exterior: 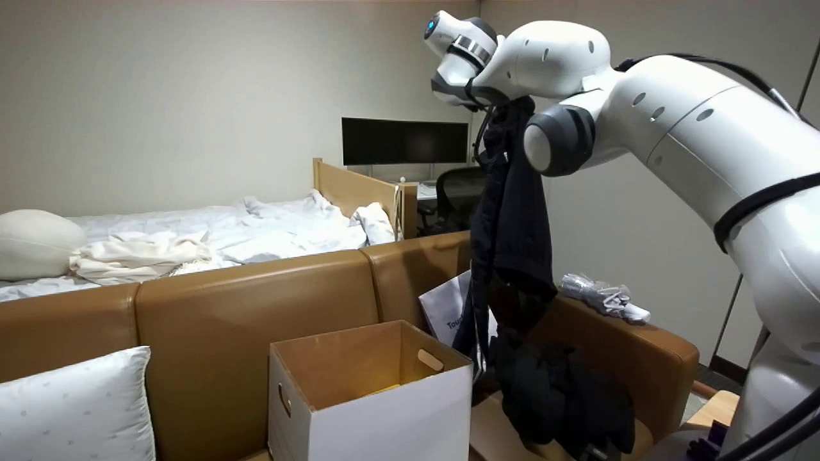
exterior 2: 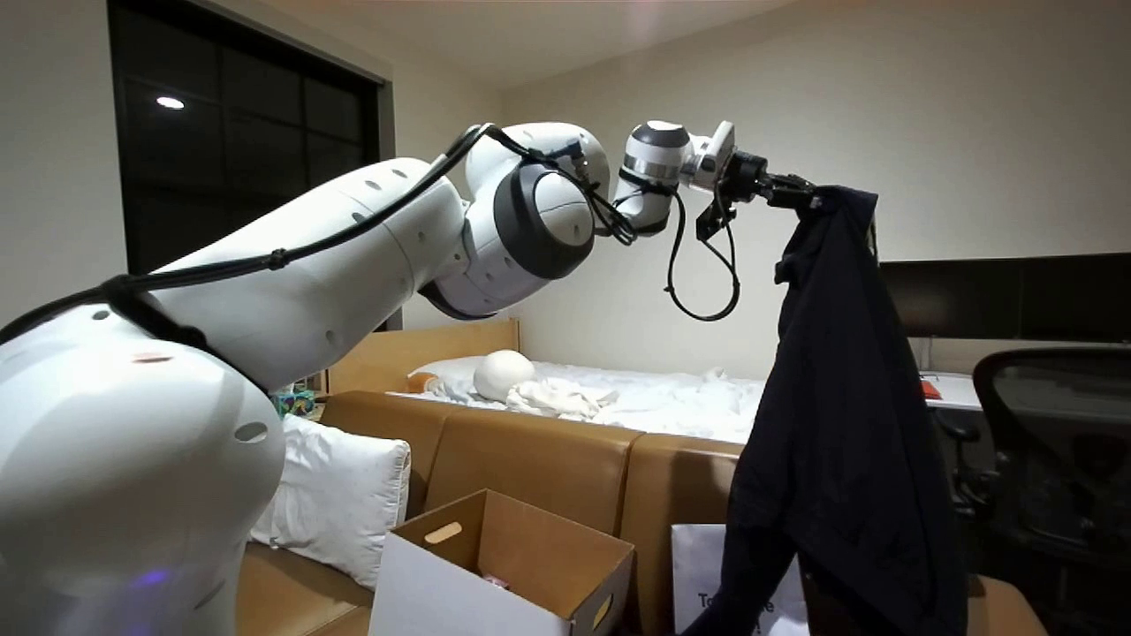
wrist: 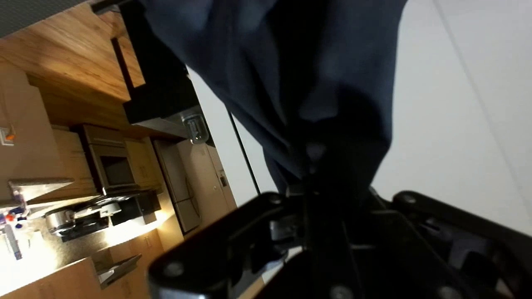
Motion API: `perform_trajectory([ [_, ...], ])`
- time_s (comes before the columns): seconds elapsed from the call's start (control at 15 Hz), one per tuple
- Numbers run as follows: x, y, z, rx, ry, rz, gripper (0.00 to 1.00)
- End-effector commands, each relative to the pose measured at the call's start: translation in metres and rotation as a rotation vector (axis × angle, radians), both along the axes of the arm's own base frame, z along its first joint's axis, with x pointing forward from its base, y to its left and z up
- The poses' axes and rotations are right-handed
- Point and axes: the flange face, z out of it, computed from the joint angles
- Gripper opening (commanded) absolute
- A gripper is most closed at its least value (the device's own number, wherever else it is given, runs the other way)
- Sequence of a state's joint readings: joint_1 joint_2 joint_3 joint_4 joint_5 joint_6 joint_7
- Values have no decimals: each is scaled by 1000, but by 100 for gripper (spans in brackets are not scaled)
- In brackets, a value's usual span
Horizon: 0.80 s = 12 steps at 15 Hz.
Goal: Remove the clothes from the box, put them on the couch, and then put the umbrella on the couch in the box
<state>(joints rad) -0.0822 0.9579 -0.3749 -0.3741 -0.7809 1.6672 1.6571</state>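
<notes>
A long black garment (exterior 2: pixel 839 397), part of the clothes, hangs from my gripper (exterior 2: pixel 811 196), which is shut on its top edge. In the wrist view the dark cloth (wrist: pixel 324 83) fills the space ahead of the fingers. More black clothes (exterior: pixel 564 390) lie heaped on the couch (exterior: pixel 256 288), beneath the hanging piece. Left of them the white box (exterior: pixel 391 416) stands open-topped, with a little something yellow low inside. A clear-and-white bundle with a pale end (exterior: pixel 605 298) rests on the armrest; whether it is the umbrella I cannot tell.
A printed white sheet (exterior: pixel 445 304) leans on the backrest behind the box, partly covered by the garment. At the couch's far end sits a white pillow (exterior: pixel 83 410). Behind the backrest is a bed (exterior: pixel 275 234); a monitor (exterior: pixel 403 141) and office chair (exterior 2: pixel 1060 442) stand beyond.
</notes>
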Motion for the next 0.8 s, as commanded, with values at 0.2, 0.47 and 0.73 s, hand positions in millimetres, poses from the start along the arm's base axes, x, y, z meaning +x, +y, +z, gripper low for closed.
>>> perform_trajectory([
  [0.2,-23,-18,-31,257,281,-31,1],
  [0.47,-30,-21,-84,413,451,-88,1],
  [0.73,-28,-19,-117,442,489,-138,4],
])
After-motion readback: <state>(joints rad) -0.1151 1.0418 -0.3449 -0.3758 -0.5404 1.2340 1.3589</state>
